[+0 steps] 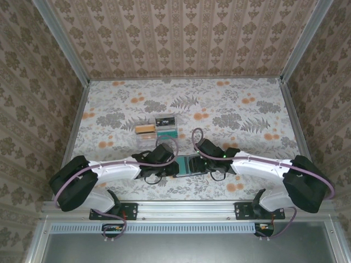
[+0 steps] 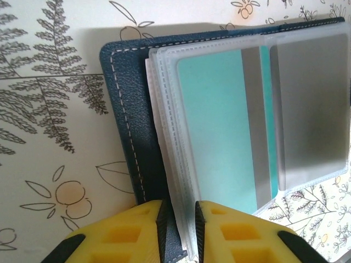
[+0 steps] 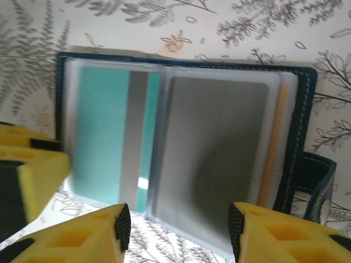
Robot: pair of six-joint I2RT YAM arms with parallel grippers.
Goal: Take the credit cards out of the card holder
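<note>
Navy card holder, teal and grey credit cards, floral-patterned table.

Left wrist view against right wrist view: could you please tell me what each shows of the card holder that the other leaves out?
Left wrist: the left claw pinched on the near edge of the open card holder, navy cover and sleeve edges between its fingers. Right wrist: the right claw open, fingers spread wide by the holder, an orange card edge behind the right-hand sleeve, and the closure strap. Both: a teal card with a grey stripe beside a grey card, each in its sleeve, on the floral table.
</note>
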